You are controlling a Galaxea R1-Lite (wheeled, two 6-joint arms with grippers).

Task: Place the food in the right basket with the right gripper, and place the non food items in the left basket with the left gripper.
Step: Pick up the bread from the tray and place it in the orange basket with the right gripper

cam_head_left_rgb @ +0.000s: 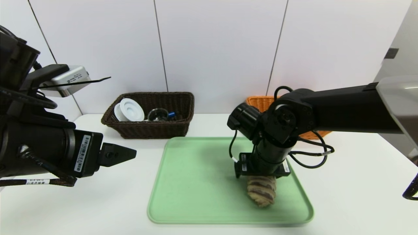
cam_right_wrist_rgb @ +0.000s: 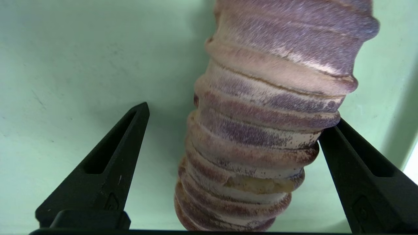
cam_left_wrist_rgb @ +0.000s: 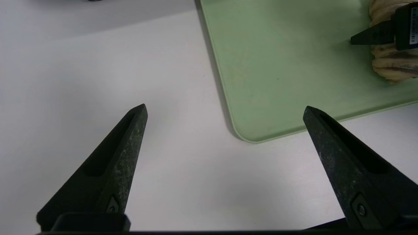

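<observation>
The tan-and-purple striped bread roll (cam_head_left_rgb: 261, 193) (cam_right_wrist_rgb: 261, 130) lies on the right part of the green tray (cam_head_left_rgb: 196, 182). My right gripper (cam_right_wrist_rgb: 241, 112) is down over it, open, with the roll between its fingers; one finger (cam_right_wrist_rgb: 356, 169) touches the roll's side, the other stands apart. My left gripper (cam_head_left_rgb: 129, 153) (cam_left_wrist_rgb: 225, 107) hangs open and empty over the white table, left of the tray. The dark brown left basket (cam_head_left_rgb: 147, 130) holds the white ring dispenser (cam_head_left_rgb: 130, 109), the glass cup (cam_head_left_rgb: 158, 115) and the blue-capped marker (cam_head_left_rgb: 171, 114). The orange right basket (cam_head_left_rgb: 261, 101) is mostly hidden behind the right arm. The can is out of view.
Both baskets stand at the back of the white table (cam_head_left_rgb: 343, 195) against the wall. The right arm's cables (cam_head_left_rgb: 313, 156) loop above the tray's back right corner. In the left wrist view the tray's near corner (cam_left_wrist_rgb: 248, 137) and the roll (cam_left_wrist_rgb: 392, 65) show.
</observation>
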